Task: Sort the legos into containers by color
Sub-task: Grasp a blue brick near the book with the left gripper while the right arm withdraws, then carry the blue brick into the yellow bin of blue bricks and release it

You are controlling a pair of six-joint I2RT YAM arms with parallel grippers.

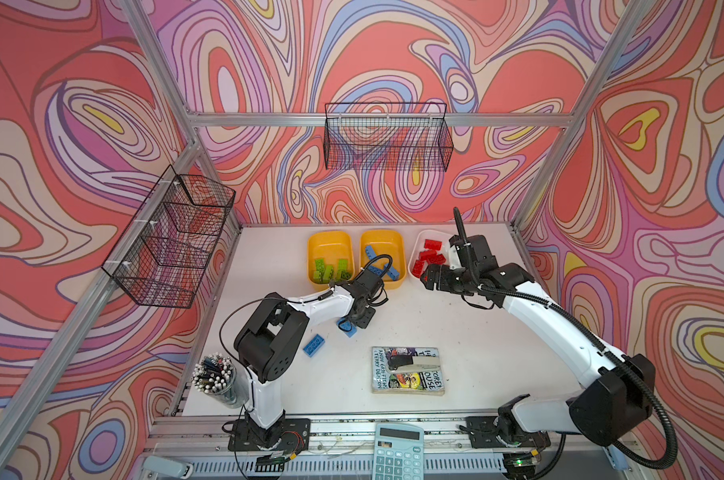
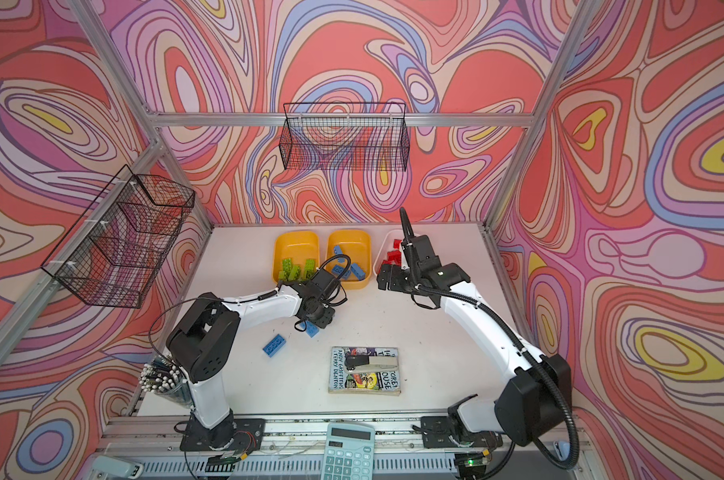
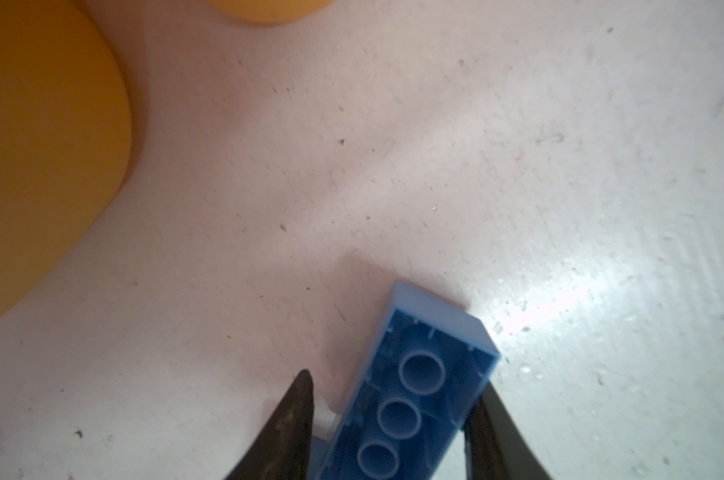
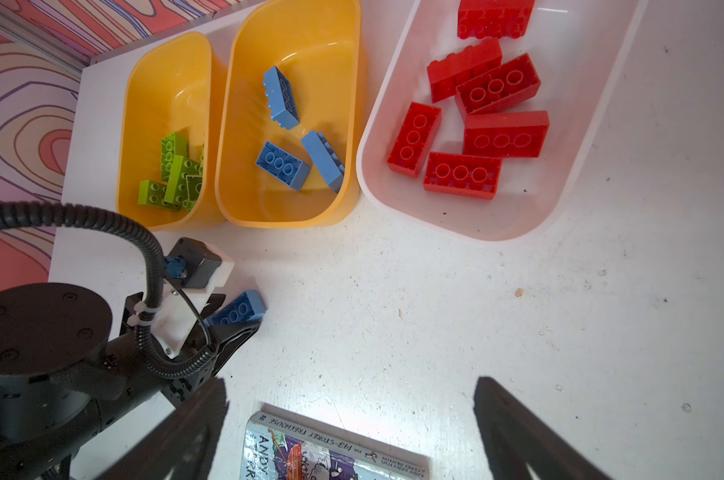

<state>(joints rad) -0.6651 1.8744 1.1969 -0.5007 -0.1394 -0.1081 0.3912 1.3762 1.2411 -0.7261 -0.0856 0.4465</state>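
My left gripper (image 1: 350,325) (image 3: 395,380) is closing on a blue lego (image 3: 410,399) tipped on its side on the white table, hollow underside towards the left wrist camera. The right wrist view shows this lego (image 4: 237,309) poking out of the fingers. Another blue lego (image 1: 313,345) lies loose nearer the left arm. At the back, one yellow container (image 1: 330,239) holds green legos (image 4: 173,174), a second yellow container (image 1: 383,237) holds blue legos (image 4: 283,164), and the white container (image 4: 580,124) holds red legos (image 4: 462,174). My right gripper (image 1: 428,279) (image 4: 352,382) hangs open and empty before the white container.
A book (image 1: 406,370) with a stapler on top lies at the table's front middle. A cup of pencils (image 1: 214,376) stands by the left arm's base. A calculator (image 1: 397,451) sits on the front rail. Black wire baskets (image 1: 387,137) (image 1: 173,237) hang on the walls.
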